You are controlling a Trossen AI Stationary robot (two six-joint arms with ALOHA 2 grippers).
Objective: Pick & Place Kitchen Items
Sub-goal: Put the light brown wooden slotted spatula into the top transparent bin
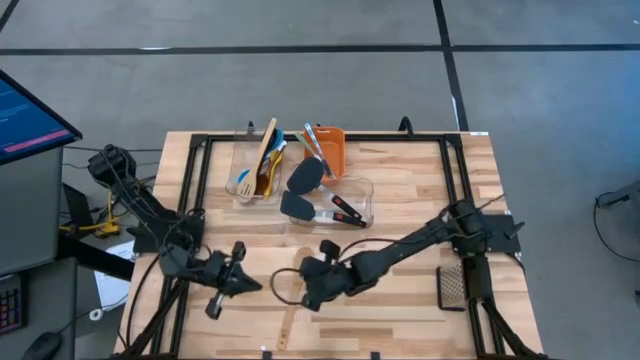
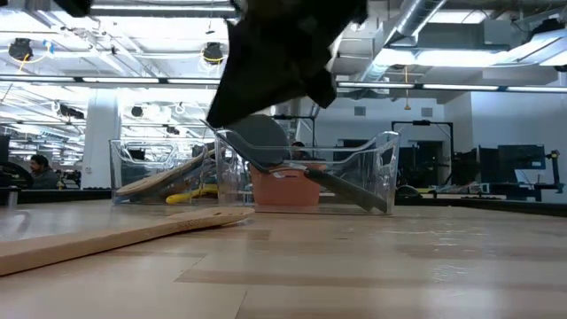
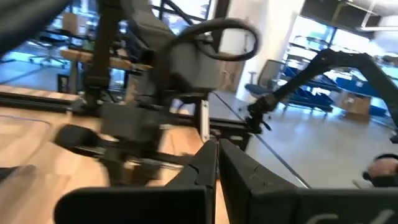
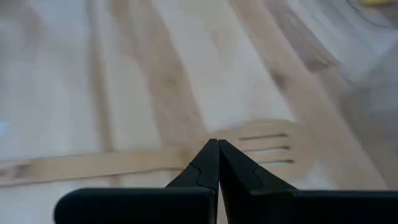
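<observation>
Grippers, seen from above: left point(image 1: 240, 283) and right point(image 1: 305, 291) both closed and empty, flanking a wooden spatula point(image 1: 288, 300) on the table. Low view: spatula point(image 2: 115, 235) lies flat before the tubs point(image 2: 372, 168). Right wrist: pinched fingers point(image 4: 208, 163) above its slotted head point(image 4: 267, 146).

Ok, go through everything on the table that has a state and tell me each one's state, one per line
Left gripper: fingers shut, empty, above the table.
Right gripper: fingers shut, empty, over the wooden slotted spatula.
Wooden slotted spatula: flat on the table.
Left clear tub: holds several utensils.
Right clear tub: holds black turners.
Orange bin: holds utensils.
</observation>
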